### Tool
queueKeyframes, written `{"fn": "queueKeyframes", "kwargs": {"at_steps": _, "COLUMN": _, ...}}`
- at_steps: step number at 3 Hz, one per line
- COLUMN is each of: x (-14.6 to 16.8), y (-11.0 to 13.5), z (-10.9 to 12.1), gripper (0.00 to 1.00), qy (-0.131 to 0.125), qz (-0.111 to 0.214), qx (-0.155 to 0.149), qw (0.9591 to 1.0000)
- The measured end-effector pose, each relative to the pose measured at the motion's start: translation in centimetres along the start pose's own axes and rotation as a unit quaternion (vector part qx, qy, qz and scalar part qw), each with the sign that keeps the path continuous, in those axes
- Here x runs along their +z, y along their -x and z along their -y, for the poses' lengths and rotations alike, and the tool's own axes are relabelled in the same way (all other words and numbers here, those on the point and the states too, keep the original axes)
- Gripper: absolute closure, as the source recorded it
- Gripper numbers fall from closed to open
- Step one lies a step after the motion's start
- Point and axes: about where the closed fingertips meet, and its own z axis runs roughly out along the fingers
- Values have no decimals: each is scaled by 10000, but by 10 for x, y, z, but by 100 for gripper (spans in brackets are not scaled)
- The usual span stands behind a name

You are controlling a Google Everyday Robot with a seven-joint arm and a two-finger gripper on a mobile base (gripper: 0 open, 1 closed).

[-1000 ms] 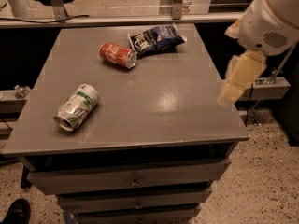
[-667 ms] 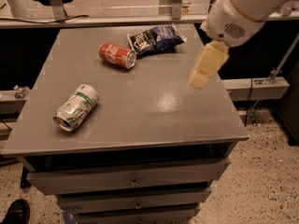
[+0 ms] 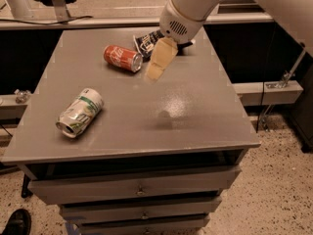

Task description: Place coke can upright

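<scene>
On the grey surface, left of the coke can and nearer the front edge, a white-and-green can lies on its side, dented, well apart from everything else. The coke can lies on its side toward the back of the surface, silver end facing right, not upright. Just right of the coke can hangs the pincer, cream-coloured, angled down and left, raised above the surface and near the coke can's right end; whether it is open or closed cannot be told. Behind and right of the coke can sits a dark chip bag, partly hidden by the white arm. Below the coke can's level, drawers front the cabinet.
</scene>
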Motion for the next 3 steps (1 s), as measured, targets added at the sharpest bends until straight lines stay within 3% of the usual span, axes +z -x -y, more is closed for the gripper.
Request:
{"fn": "queueKeyframes", "kwargs": {"at_steps": 1, "x": 0, "y": 0, "z": 0, "gripper": 0, "qy": 0, "qz": 0, "qx": 0, "qw": 10000}}
{"fn": "queueKeyframes", "kwargs": {"at_steps": 2, "x": 10, "y": 14, "z": 5, "gripper": 0, "qy": -8, "qz": 118, "qx": 13, "qw": 9999}}
{"fn": "queueKeyframes", "kwargs": {"at_steps": 3, "x": 28, "y": 42, "z": 24, "gripper": 0, "qy": -97, "qz": 336, "qx": 136, "qw": 9993}}
